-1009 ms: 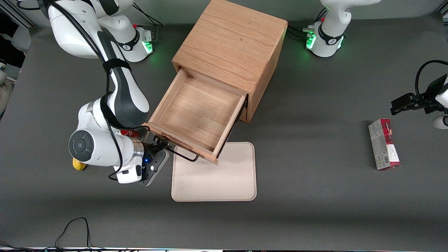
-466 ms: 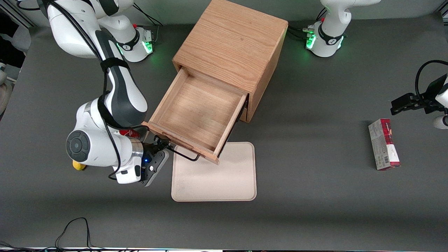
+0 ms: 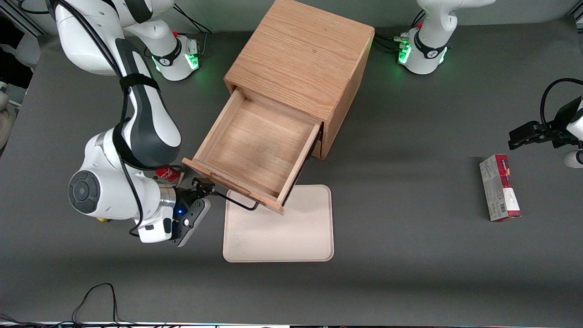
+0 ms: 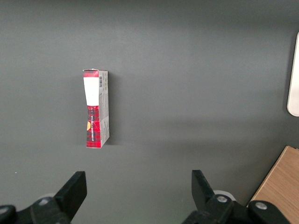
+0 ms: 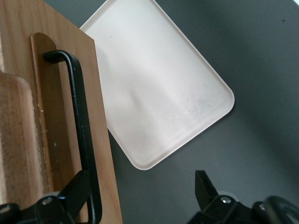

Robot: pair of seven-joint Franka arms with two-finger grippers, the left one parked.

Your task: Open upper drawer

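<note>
**Inspector:** What is the status at the near end of the table?

**Technician:** The tray (image 3: 278, 228) lies flat in the lower centre of the front view. The gripper (image 3: 203, 186) is just left of it in the frame, at the working arm's end of the handle (image 3: 241, 202). The wrist view shows the fingers (image 5: 77, 186) spread wide. The black bar passes just beside one finger and nothing is clamped.

**Inspector:** Where is the drawer?

**Technician:** The drawer (image 3: 255, 146) is mid-frame, drawn well out of the cabinet (image 3: 300, 54), which occupies the upper centre. Its front panel overhangs the tray's farther edge. The task looks essentially complete.

**Inspector:** What faults are possible from here?

**Technician:** Three, in his judgement.
- **Snagged handle:** if the arm retreats sideways before clearing the bar, the nearer finger may hook the handle. That would drag the drawer askew or turn the cabinet on the table.
- **Overtravel:** any further pull could draw the drawer off its runners, so that its front drops onto the tray.
- **Reclosing:** the wrist sits close to the drawer's front corner. A lift that swings toward the cabinet could push the drawer back in and undo the work.

**Inspector:** What does he recommend?

**Technician:** Raise the gripper clear of the handle, then back it away from the front panel.
</note>
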